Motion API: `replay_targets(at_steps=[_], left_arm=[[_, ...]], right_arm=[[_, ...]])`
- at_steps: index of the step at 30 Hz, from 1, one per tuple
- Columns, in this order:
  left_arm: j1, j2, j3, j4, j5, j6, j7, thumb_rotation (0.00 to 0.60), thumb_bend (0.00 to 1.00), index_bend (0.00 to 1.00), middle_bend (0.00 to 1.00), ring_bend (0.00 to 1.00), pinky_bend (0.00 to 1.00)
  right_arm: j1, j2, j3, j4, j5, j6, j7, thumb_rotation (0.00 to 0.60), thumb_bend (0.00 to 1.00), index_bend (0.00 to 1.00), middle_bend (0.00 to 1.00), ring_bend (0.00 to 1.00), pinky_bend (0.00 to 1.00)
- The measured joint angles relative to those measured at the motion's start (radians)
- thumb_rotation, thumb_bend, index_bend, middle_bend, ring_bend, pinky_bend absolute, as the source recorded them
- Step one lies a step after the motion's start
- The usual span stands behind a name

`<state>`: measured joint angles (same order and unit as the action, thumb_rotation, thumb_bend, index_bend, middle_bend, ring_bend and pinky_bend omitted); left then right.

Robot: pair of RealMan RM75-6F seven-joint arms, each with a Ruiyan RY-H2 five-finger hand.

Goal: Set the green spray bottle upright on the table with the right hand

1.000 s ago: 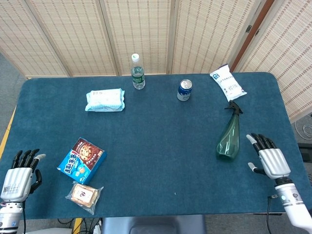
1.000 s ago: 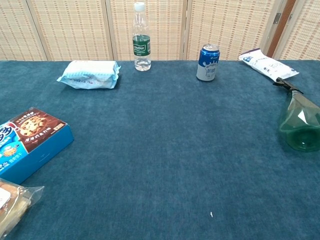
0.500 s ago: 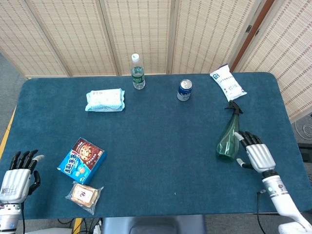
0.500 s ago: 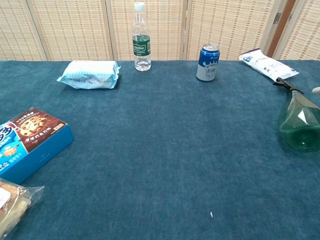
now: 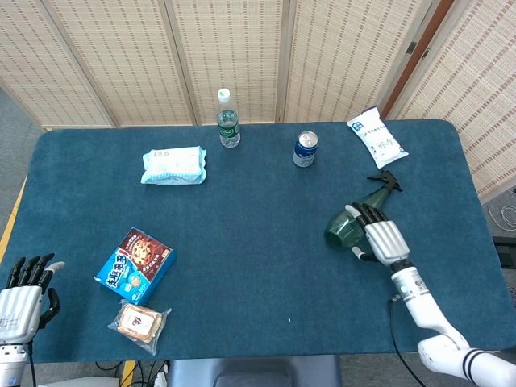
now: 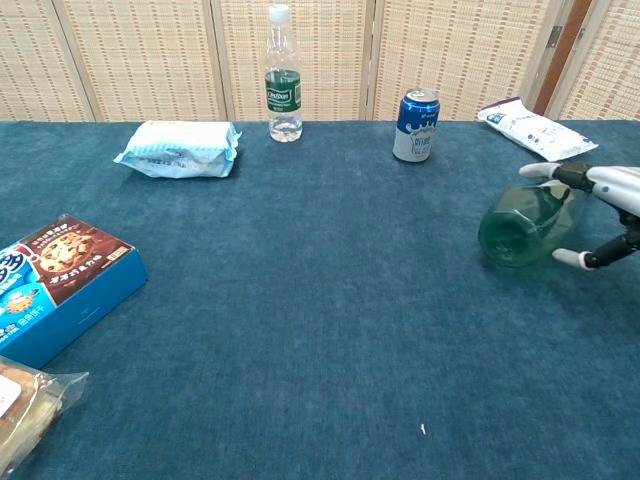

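Backdrop: woven reed screen panels (image 5: 234, 48) stand behind a worktop (image 5: 258, 266) covered in dark blue felt.

Green spray bottle: the green spray bottle (image 5: 348, 222) lies on its side toward the right of the worktop, its round base pointing left and toward the front edge, its black trigger nozzle (image 5: 385, 182) pointing back and right. In the chest view the bottle (image 6: 520, 224) shows its base end-on.

Right robot hand: the right robot hand (image 5: 380, 239) sits over the bottle's body, fingers (image 6: 553, 171) curved across its upper side and thumb below, touching it. Whether the grip is firm, and whether the bottle is off the felt, cannot be told.

Left robot hand: the left robot hand (image 5: 22, 297) rests at the front left corner, fingers slightly spread and half curled, holding nothing. Only the head view shows it.

Water bottle: a clear water bottle (image 5: 228, 119) with a green label stands upright at the back edge, near the middle.

Drink can: a blue and white drink can (image 5: 305, 149) stands upright to the right of the water bottle.

White packet: a white packet (image 5: 376, 136) with blue print lies flat at the back right, near the nozzle but apart from it.

Wet wipes: a pale blue pack of wet wipes (image 5: 173, 165) lies flat at the back left.

Cookie box: a blue cookie box (image 5: 135, 265) lies at the front left.

Wrapped snack: a clear-wrapped snack (image 5: 139, 322) lies just in front of the cookie box.
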<state>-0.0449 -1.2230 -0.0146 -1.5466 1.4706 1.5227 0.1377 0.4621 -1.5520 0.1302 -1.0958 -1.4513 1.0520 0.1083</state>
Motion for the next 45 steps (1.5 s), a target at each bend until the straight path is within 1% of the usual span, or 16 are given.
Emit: replay_targets(at_steps=[7,13,19,26,29,31,34,39,45], left_arm=[[0.015,-0.003,0.002,0.023,-0.001,0.011,-0.030,0.600,0.74,0.22,0.14,0.11,0.00],[0.028,-0.004,0.004,0.040,0.000,0.020,-0.052,0.600,0.74,0.22,0.14,0.11,0.00],[0.030,-0.005,0.004,0.044,0.010,0.024,-0.056,0.600,0.74,0.22,0.14,0.11,0.00],[0.019,-0.014,0.000,0.028,0.025,0.018,-0.029,0.600,0.74,0.22,0.14,0.11,0.00],[0.009,-0.020,-0.003,0.020,0.028,0.008,-0.012,0.600,0.74,0.22,0.14,0.11,0.00],[0.005,-0.024,-0.005,0.016,0.028,0.002,-0.003,0.600,0.74,0.22,0.14,0.11,0.00],[0.003,-0.026,-0.007,0.008,0.026,-0.001,0.003,0.600,0.74,0.22,0.14,0.11,0.00],[0.004,-0.021,-0.011,0.001,0.014,-0.005,0.012,0.600,0.74,0.22,0.14,0.11,0.00],[-0.005,-0.022,-0.019,0.001,-0.003,-0.023,0.020,0.600,0.74,0.22,0.14,0.11,0.00]], right_arm=[[0.070,-0.064,0.050,0.029,0.031,-0.033,0.032,0.600,0.21,0.00,0.07,0.04,0.14],[0.078,-0.057,0.054,-0.004,0.039,-0.021,-0.007,0.600,0.21,0.00,0.07,0.04,0.14],[0.044,0.016,0.041,-0.102,0.058,0.012,-0.089,0.600,0.21,0.00,0.07,0.04,0.13],[-0.019,0.176,0.027,-0.275,0.082,0.078,-0.184,0.600,0.21,0.00,0.07,0.04,0.13],[-0.031,0.229,0.031,-0.304,0.102,0.083,-0.183,0.600,0.21,0.00,0.08,0.04,0.13],[-0.027,0.237,0.035,-0.297,0.112,0.070,-0.174,0.600,0.21,0.00,0.08,0.04,0.13],[-0.010,0.235,0.042,-0.257,0.125,0.032,-0.164,0.600,0.22,0.00,0.09,0.04,0.13],[0.033,0.212,0.048,-0.151,0.144,-0.041,-0.149,0.600,0.22,0.00,0.10,0.04,0.13],[0.096,0.171,0.048,-0.016,0.142,-0.120,-0.132,0.600,0.22,0.00,0.10,0.04,0.13]])
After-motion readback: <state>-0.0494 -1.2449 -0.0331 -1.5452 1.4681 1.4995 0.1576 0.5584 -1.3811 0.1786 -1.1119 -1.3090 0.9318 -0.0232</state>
